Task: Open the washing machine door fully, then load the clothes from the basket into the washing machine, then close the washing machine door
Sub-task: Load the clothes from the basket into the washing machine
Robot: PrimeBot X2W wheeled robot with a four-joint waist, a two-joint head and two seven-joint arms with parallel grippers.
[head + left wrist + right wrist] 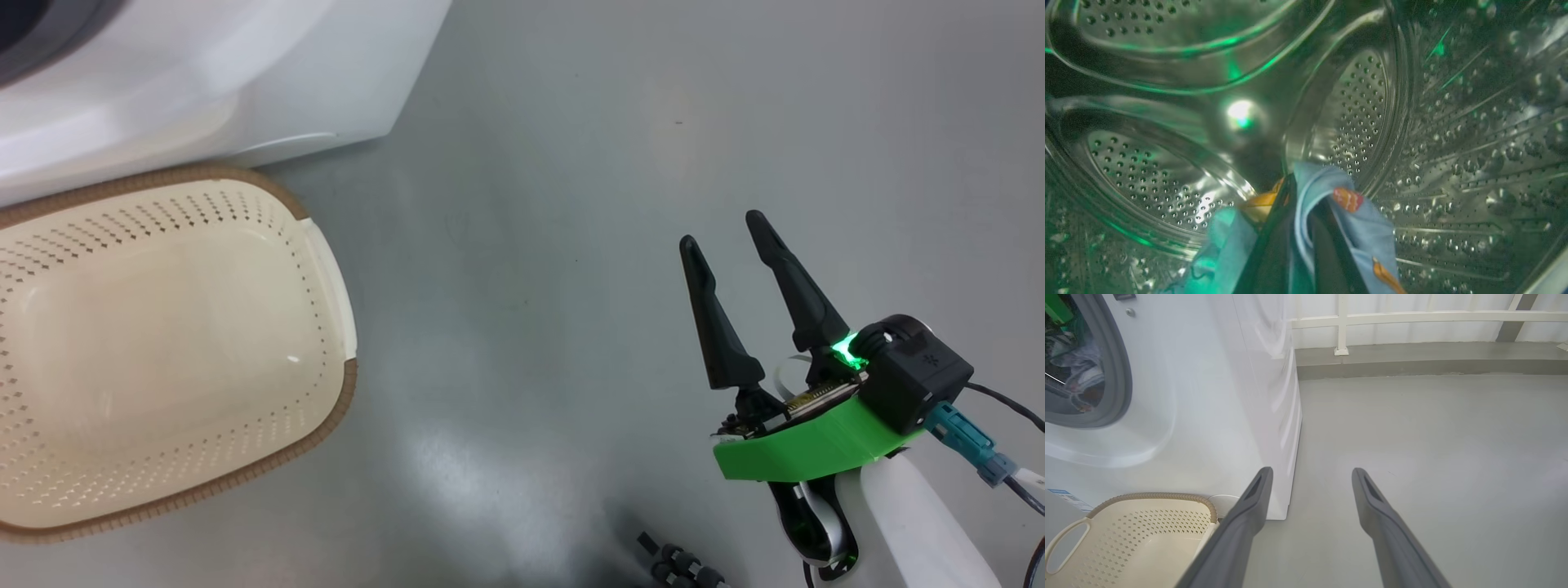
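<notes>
My left gripper (1295, 192) is deep inside the washing machine's shiny perforated drum (1359, 114), shut on the clothes (1367, 232). The light-blue printed fabric is pinched between the dark fingers and drapes down both sides of them. In the right wrist view, fabric (1079, 369) shows through the washing machine's (1208, 396) open mouth, ringed by the grey gasket (1120, 375). The basket (322, 269) stands on the floor in front of the machine with nothing in it. My right gripper (722, 229) hangs open over bare floor to the basket's right. The washing machine door is out of view.
Grey floor (571, 163) stretches to the right of the machine and basket. A white railing (1412, 316) above a low kerb runs along the back. A dark cable link (678, 563) lies near the head view's bottom edge.
</notes>
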